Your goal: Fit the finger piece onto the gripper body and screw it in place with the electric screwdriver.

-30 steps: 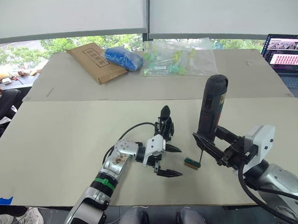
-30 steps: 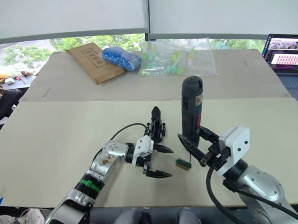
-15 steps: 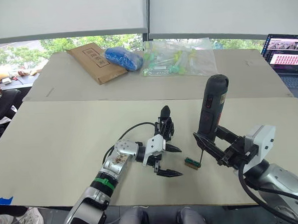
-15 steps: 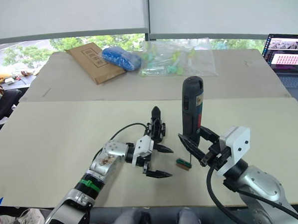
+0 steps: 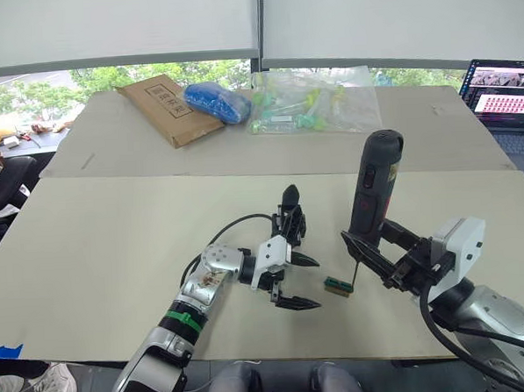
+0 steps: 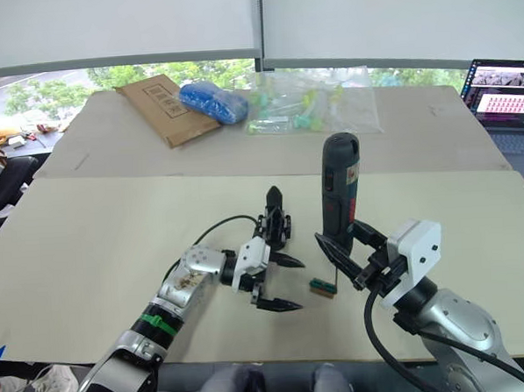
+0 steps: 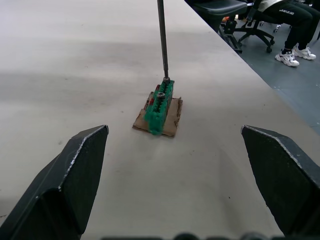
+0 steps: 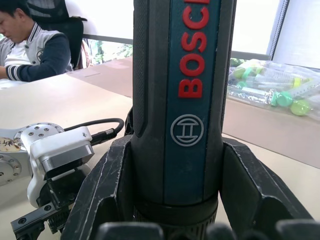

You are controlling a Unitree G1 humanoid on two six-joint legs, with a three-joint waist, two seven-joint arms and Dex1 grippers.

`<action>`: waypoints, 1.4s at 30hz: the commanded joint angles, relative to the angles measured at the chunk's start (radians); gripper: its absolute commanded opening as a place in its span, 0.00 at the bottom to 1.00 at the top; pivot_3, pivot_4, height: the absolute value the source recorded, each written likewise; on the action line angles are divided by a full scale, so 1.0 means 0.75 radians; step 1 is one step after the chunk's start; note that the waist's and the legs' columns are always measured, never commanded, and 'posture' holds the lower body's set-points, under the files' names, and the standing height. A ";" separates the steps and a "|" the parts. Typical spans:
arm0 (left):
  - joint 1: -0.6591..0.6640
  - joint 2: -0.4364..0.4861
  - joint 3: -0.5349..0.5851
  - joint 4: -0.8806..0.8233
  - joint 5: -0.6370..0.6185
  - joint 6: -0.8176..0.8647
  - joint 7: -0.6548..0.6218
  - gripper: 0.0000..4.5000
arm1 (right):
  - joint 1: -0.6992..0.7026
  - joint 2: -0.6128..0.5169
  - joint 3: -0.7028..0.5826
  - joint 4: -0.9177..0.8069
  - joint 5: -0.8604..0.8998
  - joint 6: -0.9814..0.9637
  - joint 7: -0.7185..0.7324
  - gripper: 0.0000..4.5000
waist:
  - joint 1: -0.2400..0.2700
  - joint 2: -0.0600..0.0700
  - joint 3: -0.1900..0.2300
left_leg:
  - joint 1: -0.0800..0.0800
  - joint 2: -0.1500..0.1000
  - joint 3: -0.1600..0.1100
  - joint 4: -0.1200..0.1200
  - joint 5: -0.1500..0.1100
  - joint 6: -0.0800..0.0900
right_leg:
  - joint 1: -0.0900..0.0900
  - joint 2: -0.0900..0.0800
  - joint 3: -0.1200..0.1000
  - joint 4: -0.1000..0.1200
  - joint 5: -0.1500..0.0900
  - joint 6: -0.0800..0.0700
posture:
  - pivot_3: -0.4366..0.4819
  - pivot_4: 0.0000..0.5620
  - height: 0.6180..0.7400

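The right gripper (image 5: 375,258) has its jaws closed around the electric screwdriver (image 5: 371,197), gripping the lower part of the barrel and holding it upright above the desk (image 5: 106,248). The tool is a long dark cylinder with a blue-grey panel, red lettering and a round logo on its side, seen close in the right wrist view (image 8: 187,95). Its thin metal bit points straight down and its tip rests on the top of a small green-and-brown block (image 7: 161,106), a green strip with small screw heads on a brown base, lying flat on the desk between the two grippers. The left gripper (image 5: 295,282) is just left of that block with its jaws spread wide and nothing between them, the two black fingers (image 7: 77,185) pointing toward it without touching. The gripper body (image 5: 290,221), a small black assembly with a pointed finger sticking up, is a separate thing standing just behind the left gripper.
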 commanded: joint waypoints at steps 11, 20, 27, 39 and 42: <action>-0.031 -0.009 -0.001 0.005 0.001 -0.051 -0.006 1.00 | -0.001 -0.005 -0.026 -0.043 0.011 -0.055 0.002 0.43 | 0.001 0.000 0.000 | 0.000 0.000 0.000 0.000 0.000 0.000 | 0.000 0.000 0.000 0.000 0.000 0.000 | 0.48 0.27 1.00; -0.031 -0.005 0.001 0.002 0.000 -0.047 -0.005 1.00 | 0.001 0.013 -0.003 -0.050 -0.004 -0.062 -0.008 0.43 | 0.000 0.000 0.000 | 0.000 0.000 0.000 0.000 0.000 0.000 | 0.000 0.000 0.000 0.000 0.000 0.000 | 0.48 0.27 1.00; -0.008 0.041 0.015 -0.057 -0.028 -0.011 -0.033 1.00 | -0.036 -0.020 -0.032 -0.105 0.052 -0.028 -0.018 0.43 | -0.002 0.000 0.000 | 0.000 0.000 0.000 0.000 0.000 0.000 | 0.000 0.000 0.000 0.000 0.000 0.000 | 0.48 0.27 1.00; 0.088 0.224 0.099 -0.297 -0.145 0.186 -0.072 1.00 | -0.280 -0.229 -0.100 -0.094 0.416 0.127 -0.003 0.43 | -0.001 0.000 0.000 | 0.000 0.000 -0.001 0.000 0.000 0.000 | 0.000 0.000 0.000 0.000 0.000 0.000 | 0.48 0.27 1.00; 0.129 0.268 0.129 -0.344 -0.159 0.200 -0.051 1.00 | -0.403 -0.280 -0.074 -0.041 0.505 0.169 0.017 0.43 | -0.003 0.000 0.000 | 0.000 0.000 -0.001 0.000 0.000 0.000 | 0.000 0.000 0.000 0.000 0.000 0.000 | 0.48 0.27 1.00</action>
